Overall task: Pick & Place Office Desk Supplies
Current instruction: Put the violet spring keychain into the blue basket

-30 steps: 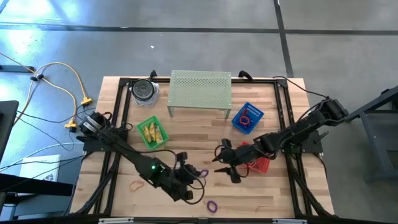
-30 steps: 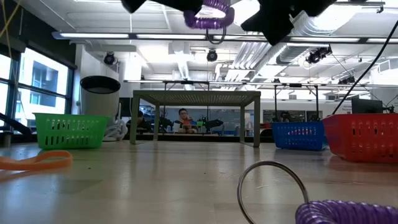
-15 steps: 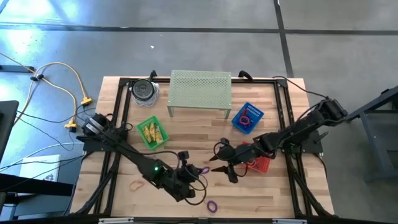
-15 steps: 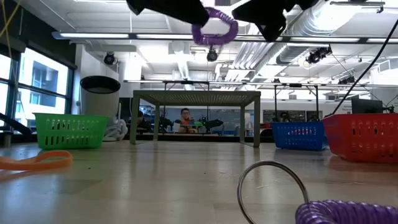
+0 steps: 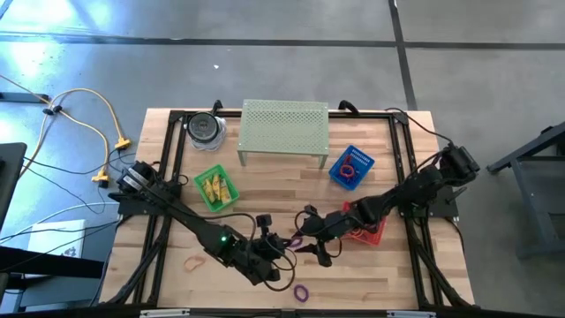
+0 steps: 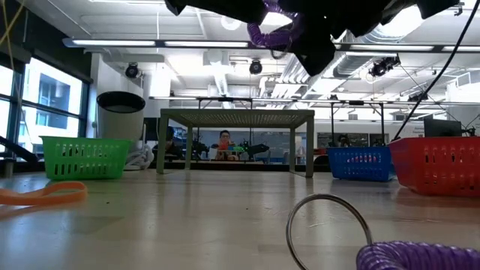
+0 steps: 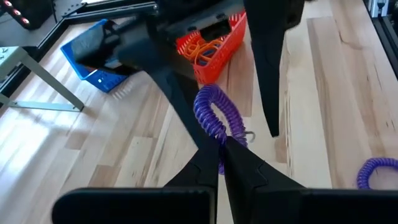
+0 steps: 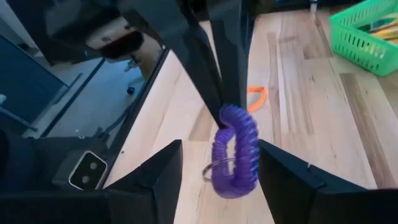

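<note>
A purple coil band (image 7: pixel 213 113) with a small metal ring hangs in the air over the table's near middle, and my left gripper (image 7: pixel 221 144) is shut on it. My right gripper (image 8: pixel 219 177) is open. It faces the left one, a finger on either side of the coil (image 8: pixel 236 149) with a gap on each side. In the high view the two grippers meet at the coil (image 5: pixel 296 240). A second purple coil (image 5: pixel 302 291) and an orange band (image 5: pixel 192 261) lie flat on the wood. My left gripper pinches a short stretch of the coil's loop (image 7: pixel 220 133), away from the metal ring, between its two fingertips. The fingers slant down from the table's left. The coil sticks out beyond the tips, lifted clear of the table.
A green basket (image 5: pixel 216 188) holds yellow pieces, a blue basket (image 5: pixel 351 168) a red band, and a red basket (image 5: pixel 369 228) orange bands. The pale green stand (image 5: pixel 284 132) and the jar (image 5: pixel 206 129) are at the far edge. The second purple coil lies by the near edge.
My right gripper has come down and toward the table's left, and its open fingers now stand around the coil. My left gripper has kept its hold, and the coil has turned a little in the air.
</note>
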Robot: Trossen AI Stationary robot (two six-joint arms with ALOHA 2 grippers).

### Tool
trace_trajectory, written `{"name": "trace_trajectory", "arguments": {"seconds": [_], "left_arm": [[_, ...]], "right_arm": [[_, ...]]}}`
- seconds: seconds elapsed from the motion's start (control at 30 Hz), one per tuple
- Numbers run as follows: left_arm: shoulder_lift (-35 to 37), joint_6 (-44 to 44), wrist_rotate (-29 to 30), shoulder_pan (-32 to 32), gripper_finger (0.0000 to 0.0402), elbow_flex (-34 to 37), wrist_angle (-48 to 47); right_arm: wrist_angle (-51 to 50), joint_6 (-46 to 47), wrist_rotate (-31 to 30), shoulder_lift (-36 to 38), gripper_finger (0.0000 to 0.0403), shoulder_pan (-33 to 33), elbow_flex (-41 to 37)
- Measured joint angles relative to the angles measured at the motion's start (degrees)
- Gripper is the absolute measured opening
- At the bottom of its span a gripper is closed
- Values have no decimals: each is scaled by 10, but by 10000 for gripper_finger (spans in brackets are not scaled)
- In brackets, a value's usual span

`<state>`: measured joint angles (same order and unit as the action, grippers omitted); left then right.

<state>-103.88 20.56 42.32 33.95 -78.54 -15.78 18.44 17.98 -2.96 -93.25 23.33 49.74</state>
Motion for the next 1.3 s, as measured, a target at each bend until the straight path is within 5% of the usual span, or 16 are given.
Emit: {"name": "trace_trajectory", "arguments": {"seconds": [0.37,0.7,1.0,1.3], "left_arm": [[0,0,0,0,3,0,0],[0,-9,-4,0,31,0,0],[-11,-43,-34,0,146,0,33],[-15,-37,-37,3,200,-1,45]], "right_arm": [[-5,-73,4,0,18,4,0],[-16,-88,1,0,8,7,0],[-61,-87,-13,0,8,8,0],[-273,-43,-214,88,8,49,0]]}}
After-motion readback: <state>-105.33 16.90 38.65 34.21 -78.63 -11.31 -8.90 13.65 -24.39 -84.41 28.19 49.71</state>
